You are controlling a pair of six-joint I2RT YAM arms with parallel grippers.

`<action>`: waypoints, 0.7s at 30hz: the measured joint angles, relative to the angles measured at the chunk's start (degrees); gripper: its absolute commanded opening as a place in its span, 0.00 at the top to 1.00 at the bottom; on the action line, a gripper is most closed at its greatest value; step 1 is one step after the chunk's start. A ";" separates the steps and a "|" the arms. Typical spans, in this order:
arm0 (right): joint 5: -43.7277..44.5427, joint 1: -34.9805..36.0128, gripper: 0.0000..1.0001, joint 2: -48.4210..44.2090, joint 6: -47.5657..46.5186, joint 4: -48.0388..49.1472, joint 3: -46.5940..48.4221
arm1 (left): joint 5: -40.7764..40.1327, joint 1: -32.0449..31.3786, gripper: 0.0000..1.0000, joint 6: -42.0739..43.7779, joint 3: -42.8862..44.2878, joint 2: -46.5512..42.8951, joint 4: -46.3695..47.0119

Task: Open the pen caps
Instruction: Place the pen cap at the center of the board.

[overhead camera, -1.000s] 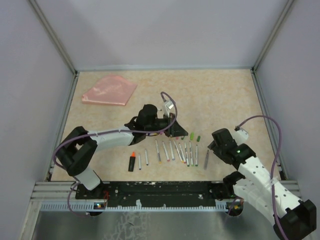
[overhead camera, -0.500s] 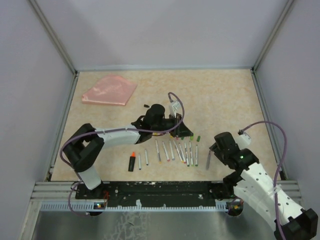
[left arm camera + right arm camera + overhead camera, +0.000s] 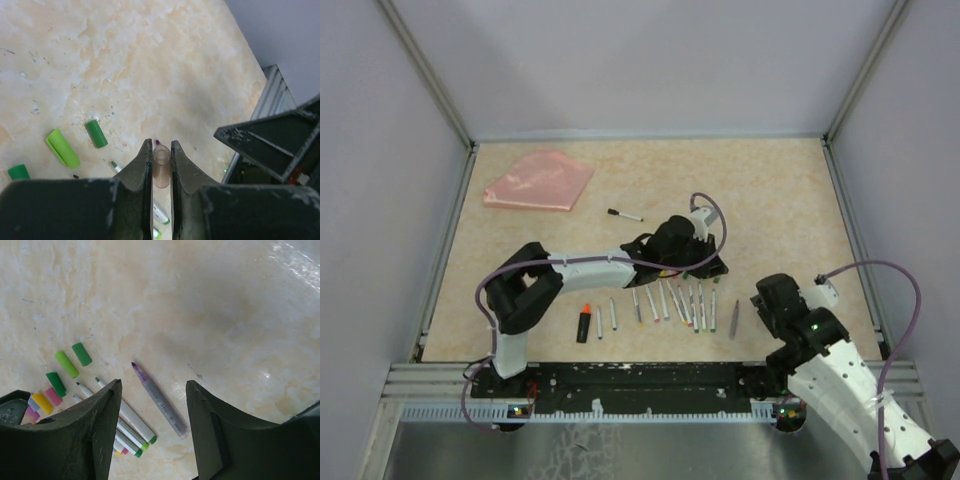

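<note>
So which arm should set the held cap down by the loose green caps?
Left. The left fingers are shut on the cap, close to the green caps. The right fingers stand open and empty over the uncapped purple pen.

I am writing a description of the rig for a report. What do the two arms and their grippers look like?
The left arm and the right arm have white links and black joints. A thin purple cable loops from each wrist, left and right. A small green light shows on the right arm. The left gripper and the right gripper have dark, wedge-shaped fingers.
</note>
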 measured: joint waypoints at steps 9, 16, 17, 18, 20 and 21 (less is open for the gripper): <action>1.77 0.00 0.46 -0.66 3.82 -4.46 1.42 | -10.60 -3.63 1.00 0.96 13.33 9.57 -11.82; 2.32 0.00 0.47 -2.25 4.31 -5.33 1.44 | -15.39 -5.07 0.94 1.09 23.23 16.98 -20.15; 2.43 0.00 0.47 -2.27 4.31 -5.42 1.44 | -15.72 -5.18 0.93 1.11 24.20 17.70 -21.07; 2.49 0.00 0.47 -2.27 4.31 -5.46 1.44 | -15.98 -5.27 0.92 1.11 25.11 18.45 -21.84; 2.62 -0.02 0.47 -2.45 4.31 -5.46 1.44 | -16.44 -5.42 0.88 1.14 26.67 19.65 -23.21; 2.67 -0.02 0.47 -2.73 4.31 -5.46 1.44 | -16.52 -5.46 0.87 1.11 27.15 20.06 -23.82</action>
